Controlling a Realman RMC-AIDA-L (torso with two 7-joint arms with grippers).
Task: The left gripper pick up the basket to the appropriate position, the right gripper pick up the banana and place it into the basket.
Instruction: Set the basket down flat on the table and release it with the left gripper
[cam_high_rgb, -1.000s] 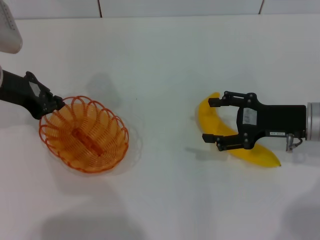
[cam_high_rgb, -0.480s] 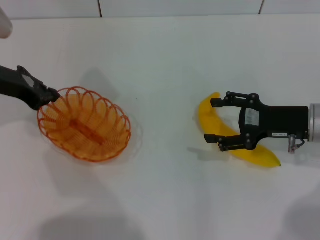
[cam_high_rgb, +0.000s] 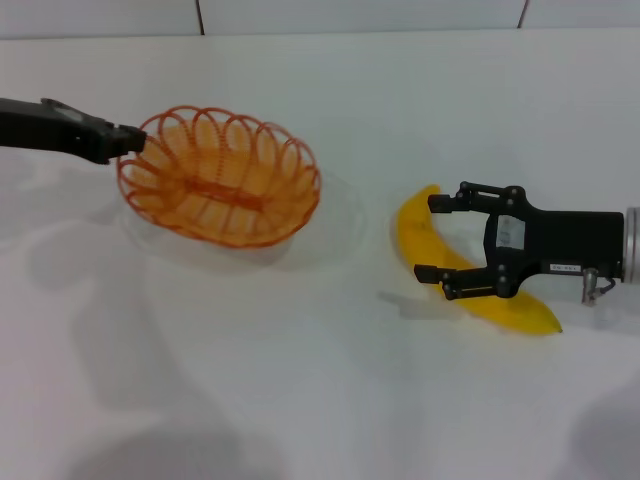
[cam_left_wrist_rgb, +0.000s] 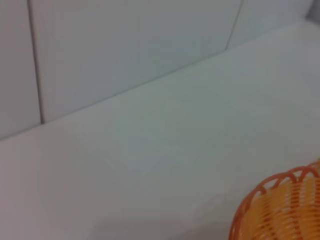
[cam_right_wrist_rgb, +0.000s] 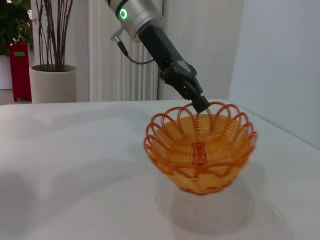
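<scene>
Over at about ten o'clock on the white desk (cam_high_rgb: 300, 400), the left tool (cam_high_rgb: 128, 140) pinches the rim of the orange basket (cam_high_rgb: 220, 178) and holds it. A second ago the basket was lower down and more to the left, near nine o'clock. Now it has gone up and across toward the middle, closer to the banana (cam_high_rgb: 440, 262). It looks lifted off the desk, with a soft shadow under it. I think this means the basket is nearly at a good spot for the fruit to go in.

The left arm reaches in long and flat from the left edge, and its tool grips the basket's left rim.

At about three o'clock, the banana lies on the desk, well apart from the basket. The right tool (cam_high_rgb: 445, 238) hangs over the banana's middle with its two fingers wide, one on each side. It has hardly moved and has not closed on the banana yet. The right arm comes in flat from the right edge.
</scene>
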